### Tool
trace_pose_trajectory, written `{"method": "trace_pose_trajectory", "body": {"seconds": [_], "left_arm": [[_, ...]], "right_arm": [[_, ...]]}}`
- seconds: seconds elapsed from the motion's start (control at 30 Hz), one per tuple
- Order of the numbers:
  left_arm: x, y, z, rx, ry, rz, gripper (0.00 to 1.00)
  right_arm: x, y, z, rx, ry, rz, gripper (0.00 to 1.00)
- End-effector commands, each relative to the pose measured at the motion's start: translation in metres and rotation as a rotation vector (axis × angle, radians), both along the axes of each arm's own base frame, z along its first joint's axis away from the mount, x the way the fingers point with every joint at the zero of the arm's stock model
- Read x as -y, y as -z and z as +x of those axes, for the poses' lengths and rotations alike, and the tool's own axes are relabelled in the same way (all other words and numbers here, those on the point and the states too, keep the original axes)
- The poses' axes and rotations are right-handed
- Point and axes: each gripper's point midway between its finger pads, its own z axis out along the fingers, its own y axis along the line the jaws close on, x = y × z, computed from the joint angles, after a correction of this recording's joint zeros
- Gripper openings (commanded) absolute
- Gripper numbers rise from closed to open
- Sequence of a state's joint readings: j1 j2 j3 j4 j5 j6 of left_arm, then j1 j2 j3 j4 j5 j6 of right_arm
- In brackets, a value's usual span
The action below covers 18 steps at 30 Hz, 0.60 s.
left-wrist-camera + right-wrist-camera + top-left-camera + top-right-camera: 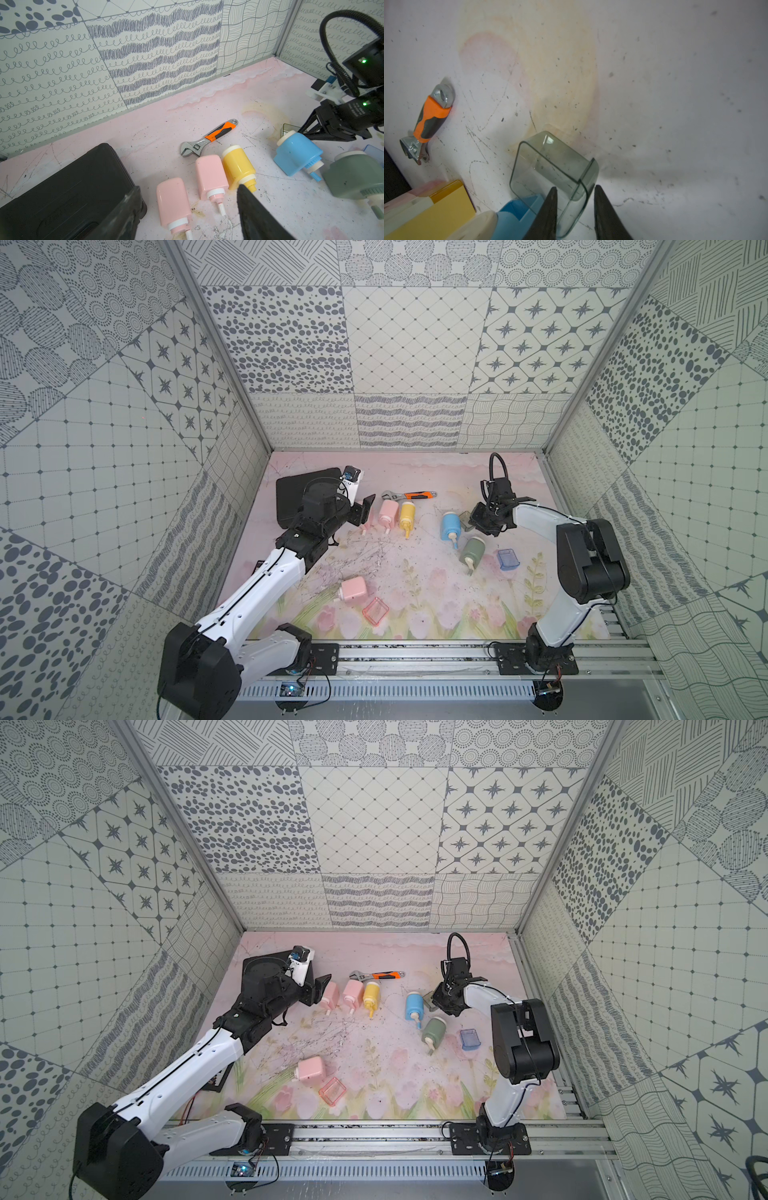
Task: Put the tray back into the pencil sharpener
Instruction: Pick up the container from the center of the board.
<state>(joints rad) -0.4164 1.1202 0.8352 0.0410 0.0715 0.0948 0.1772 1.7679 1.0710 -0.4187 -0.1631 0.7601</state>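
Starting well to the left of the blue plastic pencil sharpener [451,524], the left gripper [362,511] is hovering high over the worktop [415,572]. Its fingers [255,218] are spread wide with nothing between them, and a black hard-shell case [62,187] is lying beside it. Closer to the blue sharpener, two pink plastic sharpeners [173,203] and a yellow plastic sharpener [236,164] are lying in a row, with an orange-handled adjustable wrench [207,138] just behind them.

Now the one that matters: the clear, green-tinted plastic tray [550,166] is resting on its side, touching or just beside the blue sharpener's far end. The right gripper [575,187] is sitting down over it. One finger appears to be inside the tray and one outside, straddling the thicker end wall, and I cannot tell whether they are pinching it yet.

The tray is looking light, stiff and thin-walled. It seems glossy enough to squirt out of a grip and brittle enough to crack under a hard squeeze. So that end wall is the place to hold, leaving the open body free to lead into a slot.

Just nearer than the blue sharpener, a sage-green plastic sharpener [473,551] is lying, probably this tray's home judging by the tint. A small blue plastic tray [508,559] is sitting beside it.
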Motion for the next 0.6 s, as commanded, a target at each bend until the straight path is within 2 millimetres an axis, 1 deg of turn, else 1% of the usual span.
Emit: {"method": "trace_pose_trajectory", "body": {"seconds": [0.0, 0.23, 0.37, 0.57], "left_arm": [[0.003, -0.020, 0.003, 0.065, 0.015, -0.031, 0.71], [0.002, -0.021, 0.001, 0.069, 0.017, -0.028, 0.70], [0.002, -0.022, -0.002, 0.077, 0.026, -0.022, 0.69], [0.000, -0.028, -0.006, 0.097, 0.027, -0.025, 0.69]], "right_arm": [[0.003, -0.004, 0.016, 0.035, 0.033, -0.013, 0.29], [0.006, 0.006, 0.014, -0.001, 0.041, -0.038, 0.21], [0.005, 0.006, 0.014, -0.004, 0.030, -0.033, 0.17], [0.006, 0.008, 0.010, -0.020, 0.013, -0.046, 0.15]]}}
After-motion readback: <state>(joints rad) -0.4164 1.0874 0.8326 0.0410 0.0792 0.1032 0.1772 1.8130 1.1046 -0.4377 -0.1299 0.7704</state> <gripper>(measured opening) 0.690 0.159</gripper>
